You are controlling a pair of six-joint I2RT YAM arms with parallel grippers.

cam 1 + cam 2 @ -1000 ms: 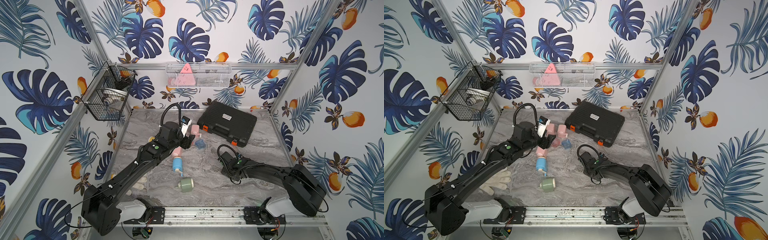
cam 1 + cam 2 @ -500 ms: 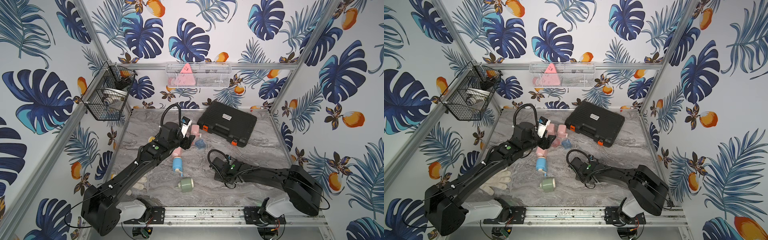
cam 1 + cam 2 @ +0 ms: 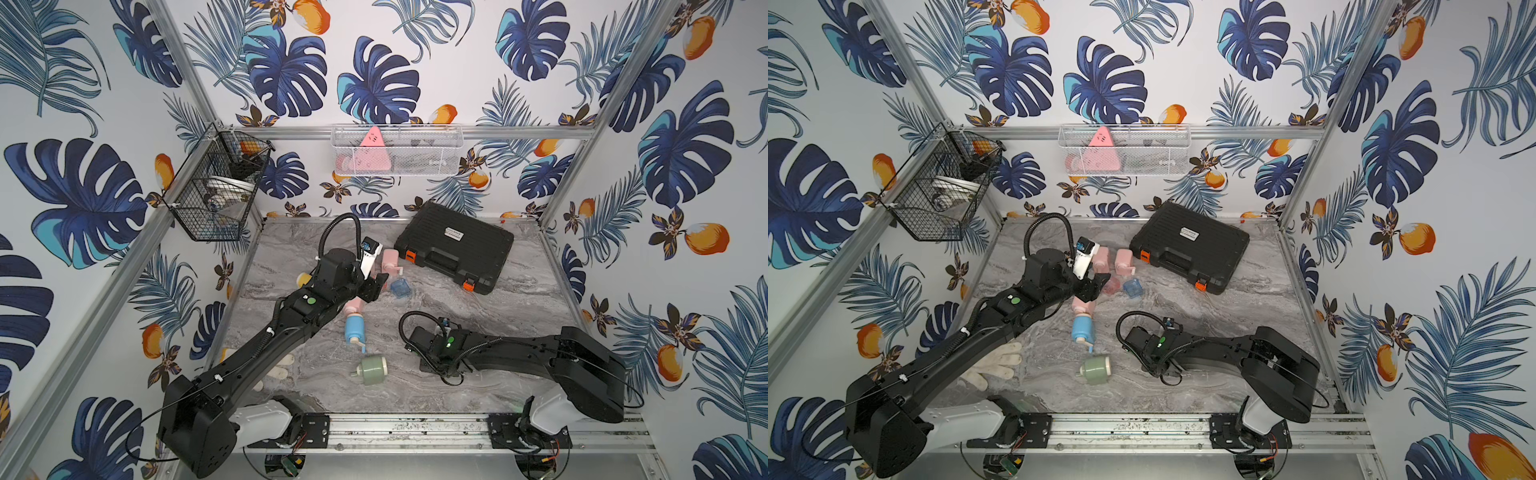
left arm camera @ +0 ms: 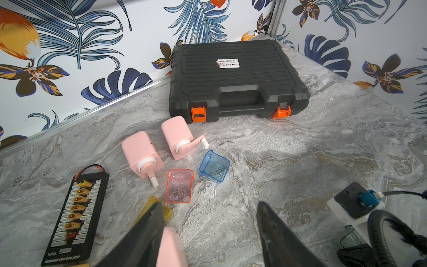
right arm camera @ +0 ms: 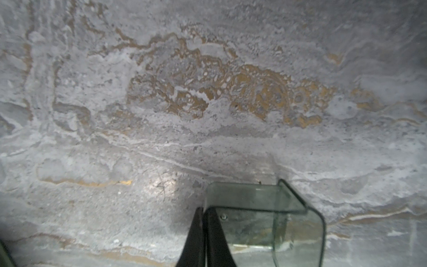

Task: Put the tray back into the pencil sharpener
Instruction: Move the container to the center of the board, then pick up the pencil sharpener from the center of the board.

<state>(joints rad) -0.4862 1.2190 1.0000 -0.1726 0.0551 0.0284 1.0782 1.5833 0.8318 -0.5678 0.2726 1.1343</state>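
My right gripper (image 5: pixel 204 210) is shut on one wall of a clear, greenish tray (image 5: pixel 265 222), held low over the marble table. A green pencil sharpener (image 3: pixel 372 371) lies on its side to the left of that arm. My left gripper (image 4: pixel 210 204) stands open over a pink sharpener (image 4: pixel 172 247), which touches neither of its fingers. Past it lie two more pink sharpeners (image 4: pixel 142 153) (image 4: pixel 178 136), a red tray (image 4: pixel 179 186), a blue tray (image 4: pixel 215 165) and a yellow tray (image 4: pixel 161 207). A blue sharpener (image 3: pixel 354 328) lies between the arms.
A black tool case (image 3: pixel 453 245) with orange latches takes up the back right. A black charging board (image 4: pixel 74 219) lies beside the left gripper. A white glove (image 3: pixel 994 363) sits under the left arm. Wire baskets (image 3: pixel 216 187) (image 3: pixel 397 149) hang on the walls.
My right arm has carried the clear tray leftward and toward the front, closer to the green sharpener. The left arm has stayed in place.
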